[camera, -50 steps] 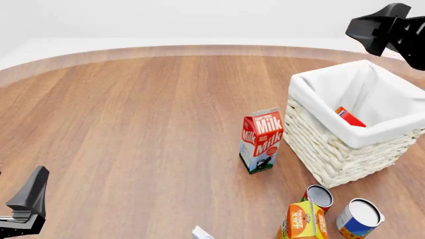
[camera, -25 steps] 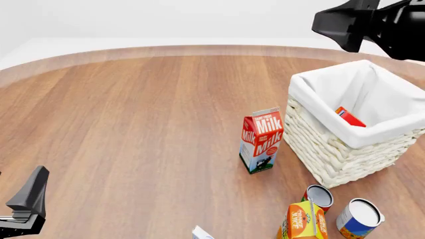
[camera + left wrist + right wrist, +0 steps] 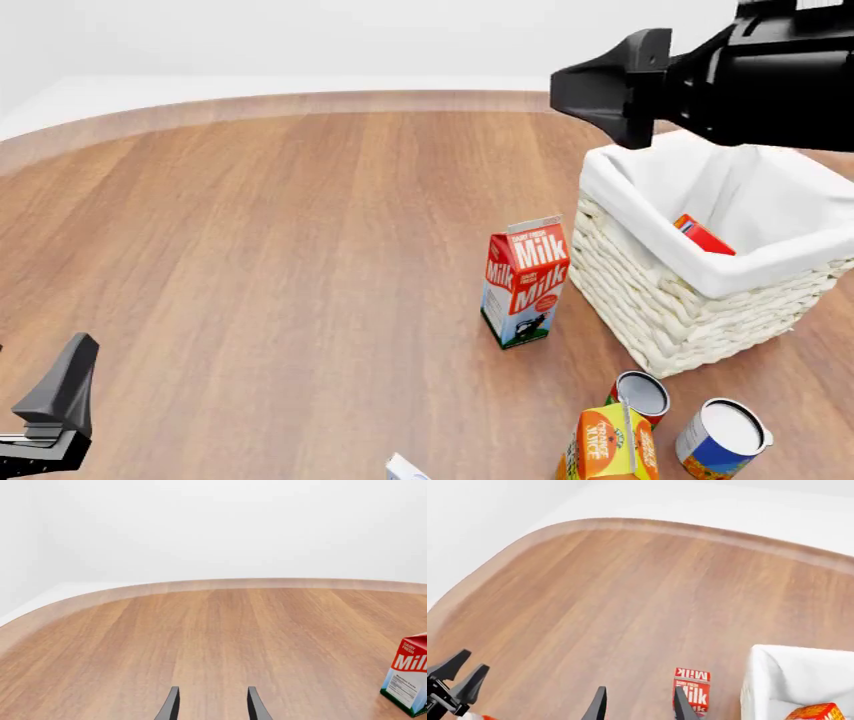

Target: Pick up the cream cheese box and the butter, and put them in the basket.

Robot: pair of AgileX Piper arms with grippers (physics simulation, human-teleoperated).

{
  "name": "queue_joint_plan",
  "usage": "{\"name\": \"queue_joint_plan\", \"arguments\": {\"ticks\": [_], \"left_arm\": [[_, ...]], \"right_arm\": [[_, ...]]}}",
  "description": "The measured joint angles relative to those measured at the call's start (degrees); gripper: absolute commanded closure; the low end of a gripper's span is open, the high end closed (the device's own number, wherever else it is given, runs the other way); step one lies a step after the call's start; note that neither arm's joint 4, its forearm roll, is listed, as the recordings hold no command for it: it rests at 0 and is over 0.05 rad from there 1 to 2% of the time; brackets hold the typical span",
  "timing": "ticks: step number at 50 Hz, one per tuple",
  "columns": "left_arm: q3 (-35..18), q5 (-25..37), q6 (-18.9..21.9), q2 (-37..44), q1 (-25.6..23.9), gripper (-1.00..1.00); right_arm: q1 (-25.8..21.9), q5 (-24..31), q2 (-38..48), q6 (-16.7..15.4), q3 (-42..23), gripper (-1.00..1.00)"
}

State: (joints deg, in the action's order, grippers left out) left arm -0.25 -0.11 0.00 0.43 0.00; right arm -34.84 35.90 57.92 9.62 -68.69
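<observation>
Nearest me, at the table's front edge, only a white corner of the cream cheese box shows, just left of the orange juice carton and two upright cans. My left gripper sits low at the near left, well apart from everything, its fingers spread with nothing between them. Further in, the milk carton stands upright just left of the basket. The butter lies inside the basket against the cloth lining. Farthest, my right gripper hangs above the basket's far rim, fingers apart and holding nothing.
</observation>
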Motion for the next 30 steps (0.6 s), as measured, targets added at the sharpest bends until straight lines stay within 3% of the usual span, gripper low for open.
{"name": "queue_joint_plan", "arguments": {"ticks": [30], "left_arm": [[0.0, 0.0, 0.0, 0.0, 0.0, -1.00]], "right_arm": [[-11.0, -0.7, 5.5, -0.1, -0.8, -1.00]]}}
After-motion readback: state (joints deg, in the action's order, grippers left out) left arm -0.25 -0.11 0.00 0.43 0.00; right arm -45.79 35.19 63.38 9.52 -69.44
